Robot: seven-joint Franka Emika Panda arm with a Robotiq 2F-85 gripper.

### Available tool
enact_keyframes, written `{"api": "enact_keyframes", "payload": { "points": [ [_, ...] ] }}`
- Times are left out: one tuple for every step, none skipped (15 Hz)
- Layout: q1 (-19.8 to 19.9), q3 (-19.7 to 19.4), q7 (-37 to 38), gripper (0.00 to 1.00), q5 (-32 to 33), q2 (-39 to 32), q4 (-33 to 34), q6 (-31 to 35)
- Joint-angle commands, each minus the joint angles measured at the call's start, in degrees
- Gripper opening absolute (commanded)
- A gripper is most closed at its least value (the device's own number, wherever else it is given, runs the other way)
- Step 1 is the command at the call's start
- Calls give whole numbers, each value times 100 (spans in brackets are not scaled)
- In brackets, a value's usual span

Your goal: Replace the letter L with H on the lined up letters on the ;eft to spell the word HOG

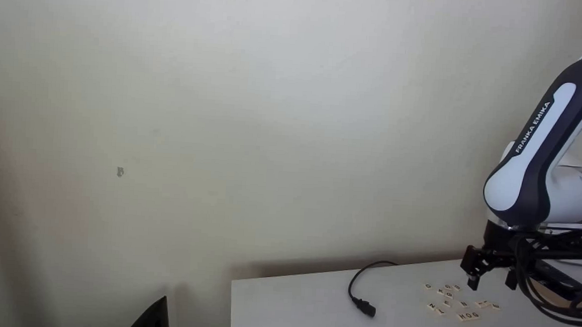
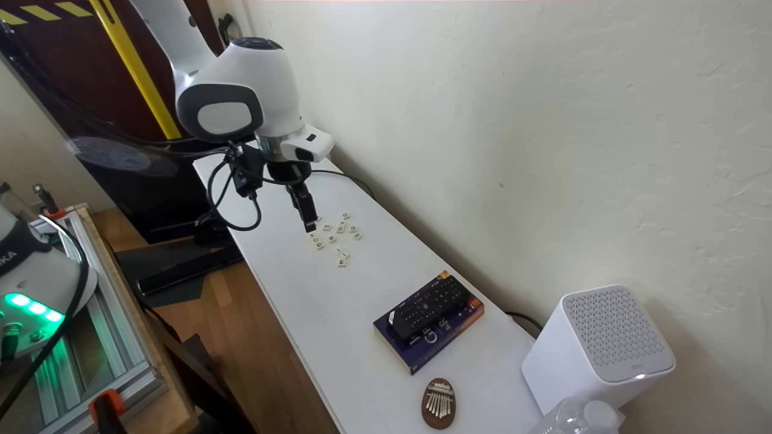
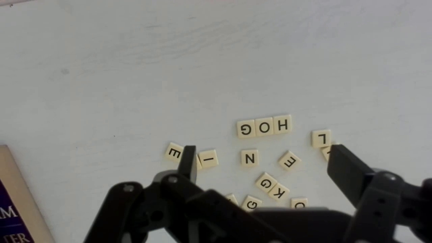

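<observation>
The letter tiles H (image 3: 282,124), O (image 3: 264,127) and G (image 3: 246,129) lie side by side in a touching row, upside down in the wrist view. The row also shows in both exterior views (image 1: 468,316) (image 2: 316,242). The L tile (image 3: 321,138) lies apart, beyond the H end of the row, touching a tile partly hidden by a finger. It also shows in an exterior view (image 1: 439,312). My gripper (image 3: 264,155) is wide open and empty, raised above the table (image 2: 362,301). It also shows in both exterior views (image 1: 492,282) (image 2: 309,227).
Loose tiles N (image 3: 249,158), E (image 3: 289,160), I (image 3: 208,158) and several others lie around the row. A black plug (image 1: 364,307) lies on the table. A book (image 2: 416,361) with a black keypad (image 2: 429,306), a thumb piano (image 2: 439,405) and a white box (image 2: 597,349) stand farther along.
</observation>
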State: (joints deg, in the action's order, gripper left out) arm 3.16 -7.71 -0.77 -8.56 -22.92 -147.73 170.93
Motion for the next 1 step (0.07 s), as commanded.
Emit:
{"api": "enact_keyframes", "payload": {
  "points": [
    [92,59,128,100,168,27,-18,-7]
  ]
}}
